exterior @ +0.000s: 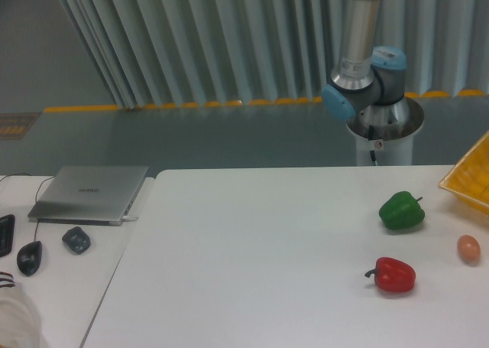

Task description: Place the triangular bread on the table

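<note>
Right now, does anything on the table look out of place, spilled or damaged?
Nothing stands out. The green pepper, red pepper and egg-shaped thing sit intact on the table. No bread or gripper is in view.

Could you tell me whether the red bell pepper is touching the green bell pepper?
Apart. The fixed camera shows bare white table between the red bell pepper and green bell pepper.

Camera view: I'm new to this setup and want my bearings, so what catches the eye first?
Two peppers stand out on the white table: a green pepper at right and a red pepper just in front of it, with a small pinkish egg further right. Behind the table rises the robot arm. A grey laptop lies on the left desk.
</note>
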